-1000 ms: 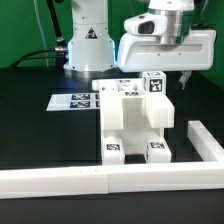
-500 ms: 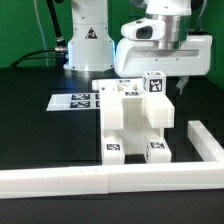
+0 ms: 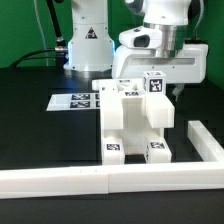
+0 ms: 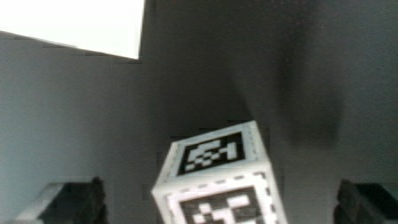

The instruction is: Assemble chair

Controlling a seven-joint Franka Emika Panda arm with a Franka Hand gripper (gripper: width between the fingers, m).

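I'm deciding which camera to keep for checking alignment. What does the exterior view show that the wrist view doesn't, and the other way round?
Only the exterior view shows the whole chair, the marker board on the black table, the white border rail in front and the robot's base.

Only the wrist view shows the open gripper's fingertips flanking the post, apart from it, plus a close look at its tags.

Both show the chair's tagged post, with the gripper above it, holding nothing.
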